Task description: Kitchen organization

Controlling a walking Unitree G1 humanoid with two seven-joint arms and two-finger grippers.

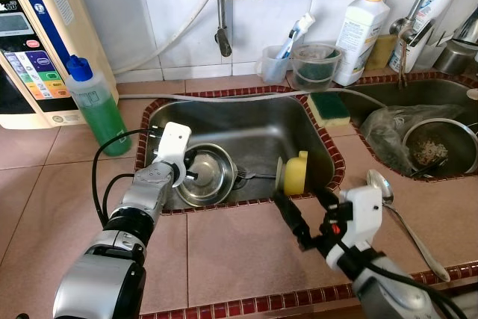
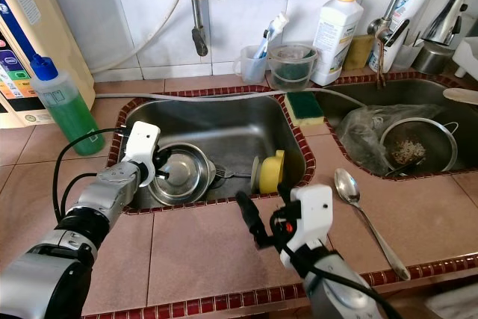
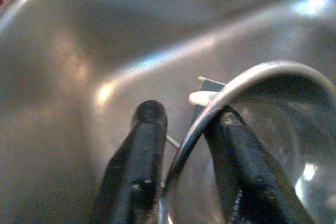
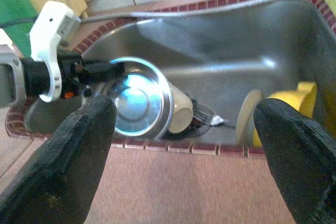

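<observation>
A steel bowl (image 1: 208,177) lies in the left sink (image 1: 246,121), with a fork (image 1: 252,175) beside it. My left gripper (image 1: 190,173) reaches down into the sink and is open around the bowl's left rim (image 3: 252,77), one finger (image 3: 139,156) outside and the other inside. At the sink's right stands a yellow cup (image 1: 297,173) on its side, with a cream disc against it. My right gripper (image 1: 305,211) hovers open over the tiled counter just in front of the cup, its fingers (image 4: 79,156) spread wide and holding nothing.
A green soap bottle (image 1: 93,106) and a water purifier (image 1: 33,42) stand at the left. A sponge (image 1: 328,107) sits on the divider. The right sink holds a strainer (image 1: 439,143) and a plastic bag (image 1: 392,126). A spoon (image 1: 392,201) lies on the counter. Bottles and cups line the back.
</observation>
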